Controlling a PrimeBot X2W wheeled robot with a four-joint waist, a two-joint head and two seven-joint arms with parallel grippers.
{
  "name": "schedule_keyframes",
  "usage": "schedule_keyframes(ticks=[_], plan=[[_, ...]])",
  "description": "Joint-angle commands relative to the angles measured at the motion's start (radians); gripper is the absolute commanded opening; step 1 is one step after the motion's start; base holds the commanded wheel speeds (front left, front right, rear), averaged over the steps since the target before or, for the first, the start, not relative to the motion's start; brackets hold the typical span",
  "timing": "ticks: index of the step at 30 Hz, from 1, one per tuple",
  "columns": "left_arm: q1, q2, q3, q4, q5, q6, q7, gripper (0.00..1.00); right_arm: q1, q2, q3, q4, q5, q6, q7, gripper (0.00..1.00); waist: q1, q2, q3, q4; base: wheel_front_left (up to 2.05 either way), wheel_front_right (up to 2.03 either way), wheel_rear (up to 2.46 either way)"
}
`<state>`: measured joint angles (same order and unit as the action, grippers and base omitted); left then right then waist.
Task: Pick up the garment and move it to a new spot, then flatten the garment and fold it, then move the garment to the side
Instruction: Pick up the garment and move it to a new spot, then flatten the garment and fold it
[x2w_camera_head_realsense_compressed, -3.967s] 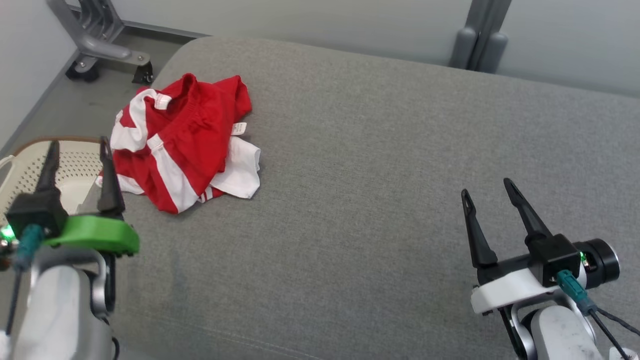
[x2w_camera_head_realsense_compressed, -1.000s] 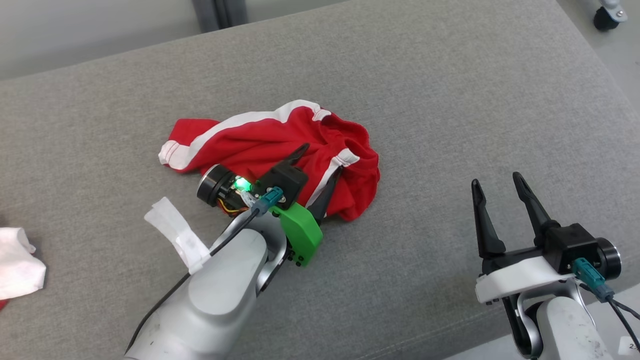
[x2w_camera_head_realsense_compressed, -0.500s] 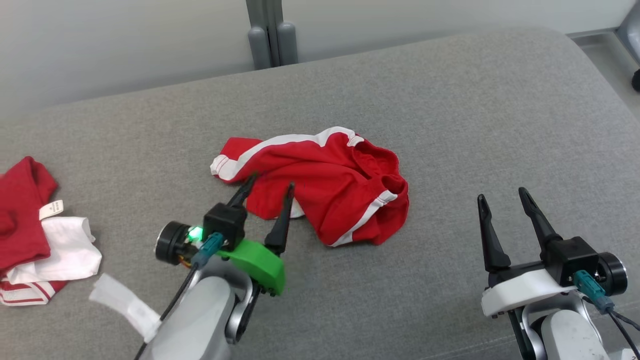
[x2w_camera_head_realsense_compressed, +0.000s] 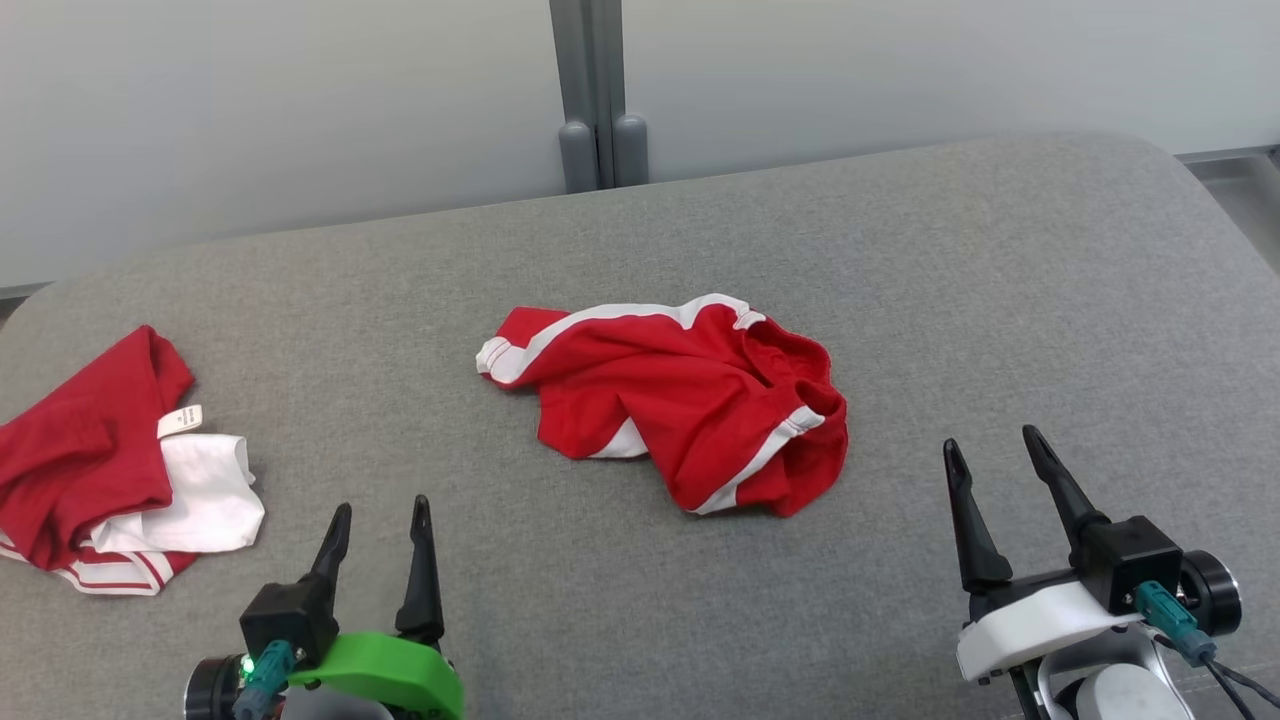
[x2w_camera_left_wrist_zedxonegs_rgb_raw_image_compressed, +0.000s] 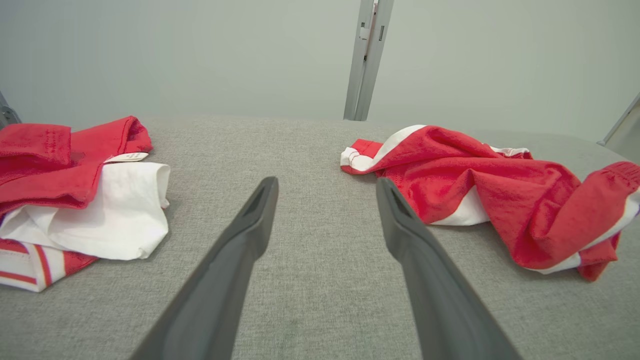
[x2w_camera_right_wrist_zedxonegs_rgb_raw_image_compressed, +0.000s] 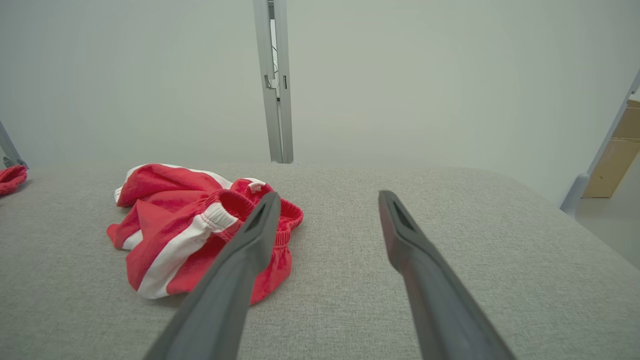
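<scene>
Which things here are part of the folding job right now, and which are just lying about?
In the job: red shorts, crumpled in the middle; left gripper and right gripper, both open, holding nothing; grey cushion under them.
Lying about: pile of red and white clothes at the robot's left; grey post behind the cushion.

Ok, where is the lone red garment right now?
In the head view the red garment lies crumpled at the middle of the grey cushion, right of the clothes pile at the left edge.
</scene>
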<state>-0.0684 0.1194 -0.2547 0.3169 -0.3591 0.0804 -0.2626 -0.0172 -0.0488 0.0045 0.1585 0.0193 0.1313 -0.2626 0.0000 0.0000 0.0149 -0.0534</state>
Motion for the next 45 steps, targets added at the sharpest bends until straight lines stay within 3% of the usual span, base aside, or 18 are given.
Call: schedule_keyframes(ticks=[1, 10, 27, 34, 40, 41, 42, 44, 45], plan=[[0.028, -0.006, 0.019, -0.009, 0.009, -0.003, -0.003, 1.0, 0.013, -0.003, 0.001, 0.0, 0.01, -0.001, -0.003, 1.0, 0.0, 0.0, -0.007, 0.007, 0.0, 0.0, 0.0], [0.059, -0.04, 0.084, -0.017, 0.047, -0.037, -0.003, 1.0, 0.0, -0.003, 0.021, 0.024, 0.042, -0.001, -0.003, 1.0, 0.0, 0.0, -0.013, 0.013, 0.0, 0.0, 0.0], [0.022, -0.064, 0.107, 0.006, 0.093, -0.072, -0.003, 1.0, -0.04, -0.003, 0.043, 0.06, 0.01, -0.001, -0.003, 1.0, 0.0, 0.0, 0.012, 0.043, 0.0, 0.0, 0.0], [-0.01, -0.067, 0.097, 0.009, 0.093, -0.08, -0.003, 1.0, -0.158, -0.003, 0.098, 0.185, -0.054, -0.001, -0.003, 1.0, 0.0, 0.0, 0.059, 0.106, 0.0, 0.0, 0.0], [-0.026, -0.068, 0.079, 0.001, 0.076, -0.075, -0.002, 1.0, -0.271, -0.003, 0.121, 0.405, -0.08, -0.001, -0.003, 1.0, 0.0, 0.0, 0.08, 0.174, 0.0, 0.0, 0.0], [-0.026, -0.068, 0.077, 0.0, 0.072, -0.073, -0.002, 1.0, -0.282, -0.003, 0.125, 0.429, -0.077, -0.001, -0.003, 0.8, 0.0, 0.0, 0.081, 0.18, 0.0, 0.0, 0.0], [-0.027, -0.068, 0.075, -0.001, 0.072, -0.072, -0.002, 1.0, -0.294, -0.003, 0.128, 0.456, -0.073, -0.001, -0.003, 0.43, 0.0, 0.0, 0.082, 0.188, 0.0, 0.0, 0.0], [-0.026, -0.068, 0.074, -0.002, 0.072, -0.069, -0.002, 1.0, -0.318, -0.003, 0.126, 0.484, -0.063, -0.001, -0.003, 0.0, 0.0, 0.0, 0.083, 0.197, 0.0, 0.0, 0.0], [-0.026, -0.068, 0.074, -0.002, 0.07, -0.068, -0.002, 1.0, -0.33, -0.003, 0.123, 0.493, -0.057, -0.001, -0.003, 0.0, 0.0, 0.0, 0.084, 0.201, 0.0, 0.0, 0.0]])
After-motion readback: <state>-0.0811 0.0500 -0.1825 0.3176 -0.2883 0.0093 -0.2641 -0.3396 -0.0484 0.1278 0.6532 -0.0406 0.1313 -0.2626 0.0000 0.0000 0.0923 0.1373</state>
